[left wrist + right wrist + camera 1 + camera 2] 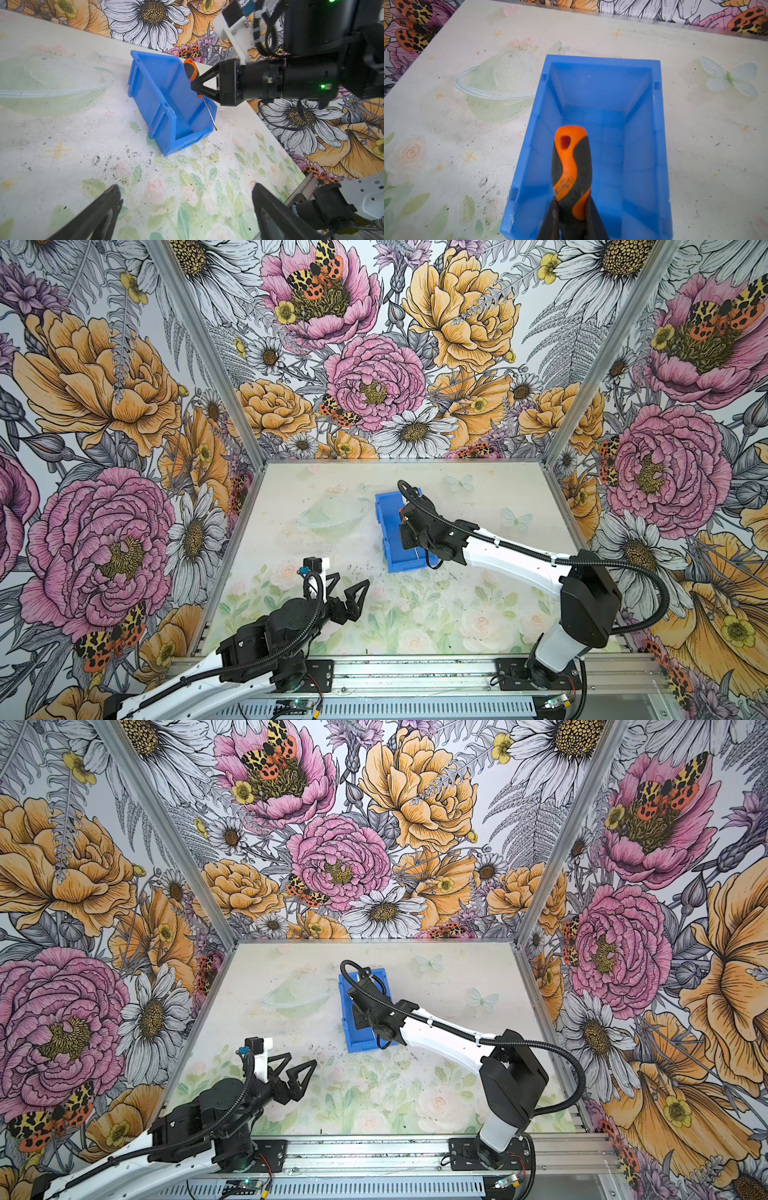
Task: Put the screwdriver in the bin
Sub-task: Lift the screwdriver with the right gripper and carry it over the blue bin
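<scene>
Floral paper covers all 3 walls around a pale painted bench [291, 556]. Toward its back sits the blue bin [384, 514], its low end facing the near edge. Above it the right tool [195, 87] is clamped on the screwdriver [191, 70], 2 fingers pinching the orange-and-black handle near the shaft. The handle points at the bin's tall back wall and the thin shaft slants down toward the low end. Whether the tip touches plastic, I cannot tell. Over the near-left bench the left tool [353, 578] hangs with fingers apart, holding nothing, well apart from the bin.
</scene>
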You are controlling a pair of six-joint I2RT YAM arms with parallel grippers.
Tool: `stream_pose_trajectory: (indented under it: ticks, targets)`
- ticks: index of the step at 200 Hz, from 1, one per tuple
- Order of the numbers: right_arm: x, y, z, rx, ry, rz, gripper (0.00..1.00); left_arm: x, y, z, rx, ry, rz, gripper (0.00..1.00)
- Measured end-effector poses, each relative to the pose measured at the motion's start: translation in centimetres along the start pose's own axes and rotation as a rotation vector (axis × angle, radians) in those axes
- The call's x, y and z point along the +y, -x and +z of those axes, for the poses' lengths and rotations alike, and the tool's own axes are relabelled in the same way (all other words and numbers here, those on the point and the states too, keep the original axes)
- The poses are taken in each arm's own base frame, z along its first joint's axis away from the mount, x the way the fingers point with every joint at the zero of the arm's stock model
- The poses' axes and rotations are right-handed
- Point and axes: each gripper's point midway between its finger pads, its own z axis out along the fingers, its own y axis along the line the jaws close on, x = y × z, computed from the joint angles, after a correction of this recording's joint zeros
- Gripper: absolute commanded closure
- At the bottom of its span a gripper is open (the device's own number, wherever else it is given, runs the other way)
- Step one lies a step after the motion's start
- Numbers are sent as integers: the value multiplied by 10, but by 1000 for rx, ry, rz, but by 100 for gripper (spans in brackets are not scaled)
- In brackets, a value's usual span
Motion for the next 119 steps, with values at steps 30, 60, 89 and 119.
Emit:
stream_pose_trajectory:
  ticks: [30, 60, 89, 119]
  targets:
    - [-6, 2, 22, 30, -14, 17, 100, -2, -1, 9, 15, 10, 29, 1]
    - [-11, 5, 44, 53, -25, 33, 100, -2, -3, 20, 36, 18, 50, 1]
    - [-16, 4, 66, 81, -32, 46, 100, -2, -1, 26, 37, 19, 52, 1]
    - [-21, -1, 84, 110, -39, 55, 100, 2, 3, 29, 35, 24, 45, 1]
